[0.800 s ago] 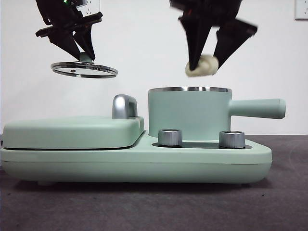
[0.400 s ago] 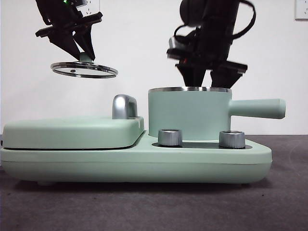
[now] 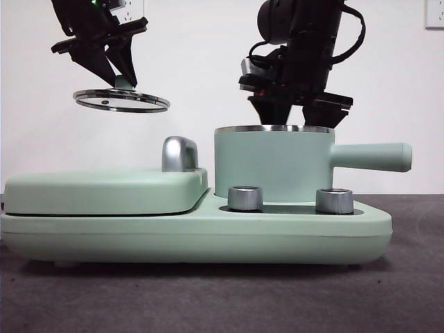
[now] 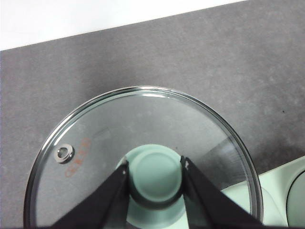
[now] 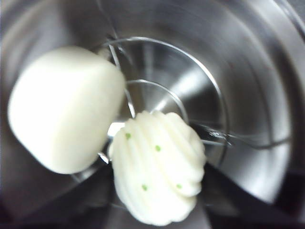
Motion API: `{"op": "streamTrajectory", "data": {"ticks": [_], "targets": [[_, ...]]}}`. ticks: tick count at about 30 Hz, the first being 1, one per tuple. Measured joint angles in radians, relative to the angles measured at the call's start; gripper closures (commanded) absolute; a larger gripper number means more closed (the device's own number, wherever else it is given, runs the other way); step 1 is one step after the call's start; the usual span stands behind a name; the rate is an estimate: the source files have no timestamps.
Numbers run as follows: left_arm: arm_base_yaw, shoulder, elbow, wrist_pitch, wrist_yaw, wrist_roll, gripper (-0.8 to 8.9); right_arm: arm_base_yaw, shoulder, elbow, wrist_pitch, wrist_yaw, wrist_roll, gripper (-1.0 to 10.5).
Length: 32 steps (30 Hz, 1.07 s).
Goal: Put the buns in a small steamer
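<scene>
At the left of the front view, the left gripper [image 3: 119, 69] hangs high above the griddle [image 3: 104, 191], jaws clamped on the green knob [image 4: 156, 174] of the glass lid [image 3: 121, 101], which tilts slightly in the air, well apart from the steamer [image 3: 274, 163]. The chrome handle [image 3: 177, 153] stands between griddle and steamer. To the right, the right gripper [image 3: 295, 114] reaches down into the steamer's mouth, its tips hidden below the steel rim. Its wrist view shows both buns inside on the wire rack [image 5: 190, 95]: the plain bun [image 5: 62, 107] lying beside the pleated bun [image 5: 159, 174], touching it. The pleated bun sits between the jaws; whether they grip it I cannot tell.
</scene>
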Motion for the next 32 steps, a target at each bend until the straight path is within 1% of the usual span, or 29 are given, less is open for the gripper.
{"op": "streamTrajectory", "data": {"ticks": [8,12,18,22,24,28,32], "targets": [[0.0,0.0,0.0,0.0,0.0,0.0,7.95,0.004,0.0,0.0,0.0,0.001,-0.001,5.6],[0.0,0.0,0.0,0.0,0.0,0.0,7.95,0.003,0.0,0.027,-0.033,0.004,-0.001,5.6],[0.0,0.0,0.0,0.0,0.0,0.0,7.95,0.0,0.0,0.167,-0.128,0.055,-0.001,5.6],[0.0,0.0,0.0,0.0,0.0,0.0,7.95,-0.002,-0.001,0.283,-0.229,0.057,-0.001,5.6],[-0.003,0.0,0.0,-0.001,0.0,0.0,7.95,-0.001,-0.01,0.311,-0.246,0.057,-0.002,5.6],[-0.019,0.0,0.0,-0.001,0.0,0.0,7.95,0.0,-0.061,0.314,-0.252,0.057,-0.003,5.6],[-0.061,0.0,0.0,-0.003,0.0,0.0,7.95,0.022,-0.243,0.275,-0.252,0.057,-0.003,5.6]]}}
